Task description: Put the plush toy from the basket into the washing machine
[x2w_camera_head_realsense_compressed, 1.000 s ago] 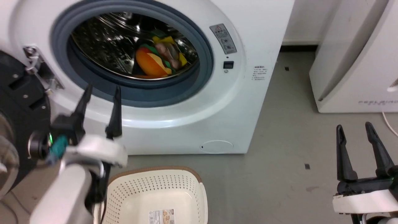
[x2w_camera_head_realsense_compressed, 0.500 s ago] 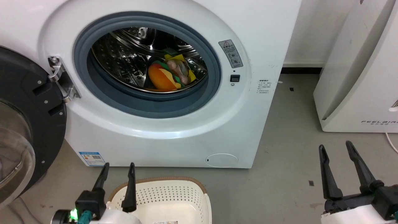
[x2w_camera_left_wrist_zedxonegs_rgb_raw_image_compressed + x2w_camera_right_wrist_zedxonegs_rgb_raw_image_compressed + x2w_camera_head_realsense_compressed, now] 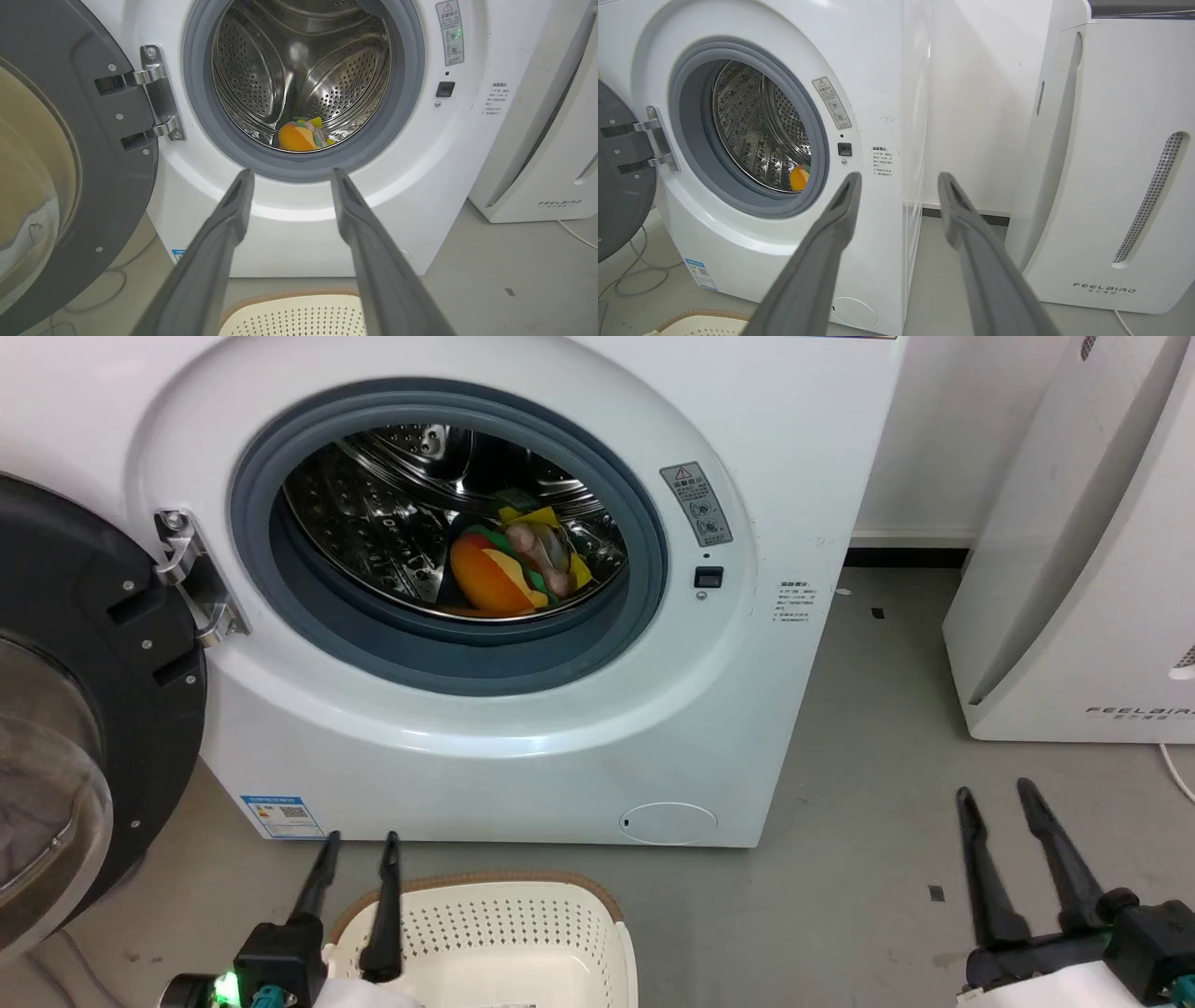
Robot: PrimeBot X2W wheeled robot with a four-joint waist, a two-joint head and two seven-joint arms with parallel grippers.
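The plush toy [image 3: 509,574], orange with yellow, green and pink parts, lies low in the steel drum of the washing machine [image 3: 523,747]; the left wrist view shows the plush toy [image 3: 299,136] behind the grey ring, and the right wrist view shows an orange edge of the plush toy [image 3: 798,178]. The black door [image 3: 65,709] hangs open at the left. Below the machine stands the cream basket [image 3: 523,933] on the floor. My left gripper [image 3: 359,845] is open over the basket's far left rim, holding nothing. My right gripper [image 3: 997,795] is open above the grey floor at the right.
A plain white unit marked FEELBIRD [image 3: 1083,541] stands to the right of the machine, with a gap of grey floor [image 3: 859,756] between them. Cables [image 3: 626,280] lie on the floor under the open door.
My left gripper has drawn back and down from the machine's opening to the basket's rim. The head view has lifted and pulled back, so the whole picture shifted. The right gripper has narrowed slightly.
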